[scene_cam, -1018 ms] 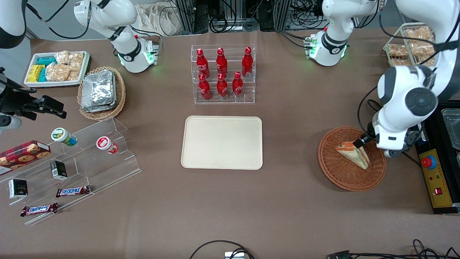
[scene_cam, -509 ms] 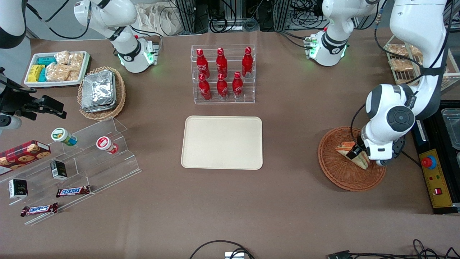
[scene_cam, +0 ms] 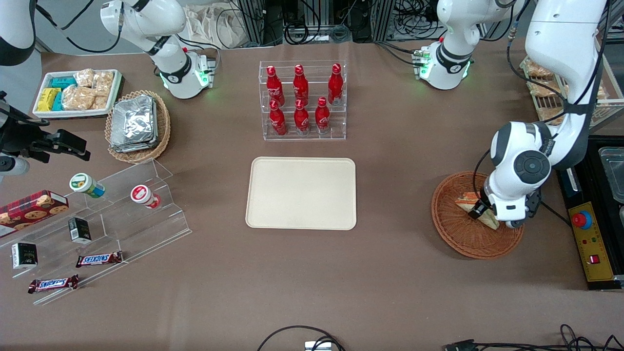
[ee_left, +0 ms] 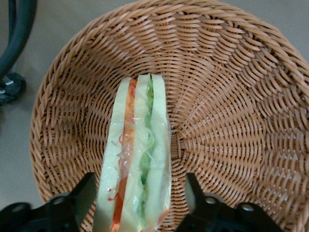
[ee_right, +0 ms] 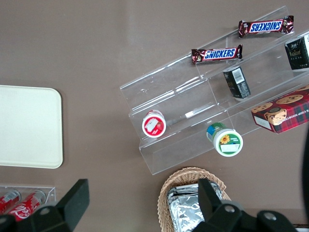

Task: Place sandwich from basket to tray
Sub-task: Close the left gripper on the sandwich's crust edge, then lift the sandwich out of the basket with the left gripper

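The tray (scene_cam: pixel 301 193) lies mid-table, bare brown tabletop all around its rim. Toward the working arm's end, the basket (scene_cam: pixel 456 231) holds the sandwich (ee_left: pixel 136 159), standing on edge. The gripper (ee_left: pixel 137 198) reaches down into the basket, fingers (ee_left: pixel 82 195) spread, straddling the sandwich without pinching it.

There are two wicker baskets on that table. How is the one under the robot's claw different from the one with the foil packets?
The basket under the gripper is round and orange-brown; the foil-packet basket is oval and lighter tan. The first holds one wrapped sandwich, which the open gripper's fingers flank; the second holds stacked silver packets that nearly fill it. Both are shallow woven wicker resting on the table.
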`<action>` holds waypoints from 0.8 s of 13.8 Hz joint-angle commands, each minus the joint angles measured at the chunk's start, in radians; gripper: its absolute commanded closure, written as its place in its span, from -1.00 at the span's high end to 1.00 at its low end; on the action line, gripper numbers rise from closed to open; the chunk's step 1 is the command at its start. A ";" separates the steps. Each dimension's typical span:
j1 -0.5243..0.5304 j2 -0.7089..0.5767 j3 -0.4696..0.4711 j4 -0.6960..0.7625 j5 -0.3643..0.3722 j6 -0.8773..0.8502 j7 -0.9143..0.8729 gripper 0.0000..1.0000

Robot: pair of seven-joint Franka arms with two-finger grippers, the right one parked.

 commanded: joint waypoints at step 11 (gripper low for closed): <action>-0.007 -0.134 -0.083 0.315 -0.049 -0.499 0.258 -1.00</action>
